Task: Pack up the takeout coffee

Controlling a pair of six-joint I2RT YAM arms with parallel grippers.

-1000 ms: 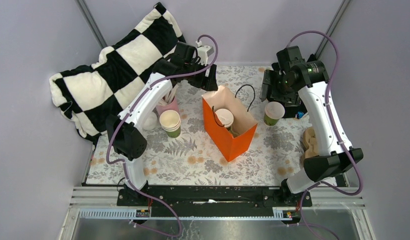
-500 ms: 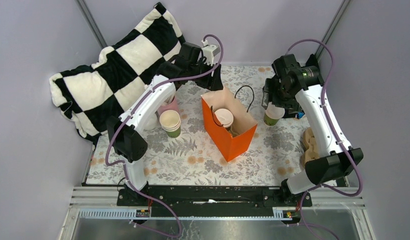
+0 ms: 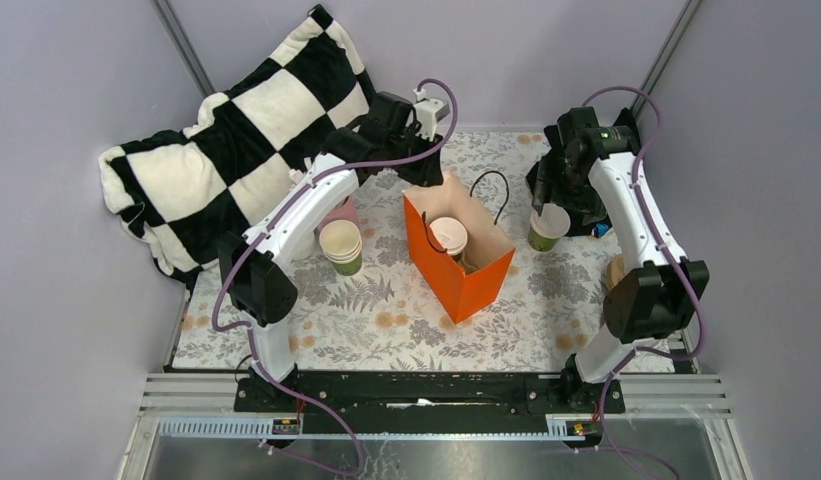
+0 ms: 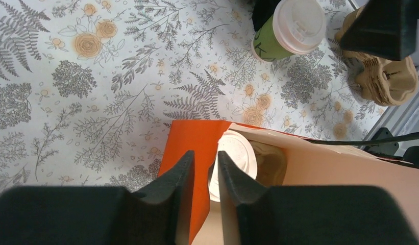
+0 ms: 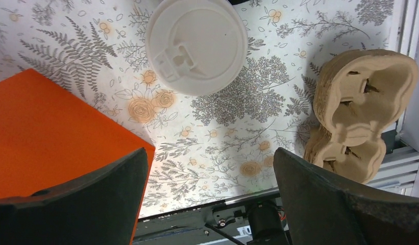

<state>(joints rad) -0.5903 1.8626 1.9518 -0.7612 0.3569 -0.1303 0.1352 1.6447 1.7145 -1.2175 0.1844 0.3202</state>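
Tablecloth unmoved — left claw (narrower now) straddles bag rim.

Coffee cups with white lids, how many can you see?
2. One lidded cup sits inside the orange bag; the other cup stands on the table right of the bag. More could hide deeper in the bag.

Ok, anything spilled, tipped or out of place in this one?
Nothing spilled or damaged. Both lidded cups stand upright: one inside the orange bag, one on the table beside it. Odd bits: a checkered blanket heaped at the far left corner, and the bag sits skewed to the table's edges.
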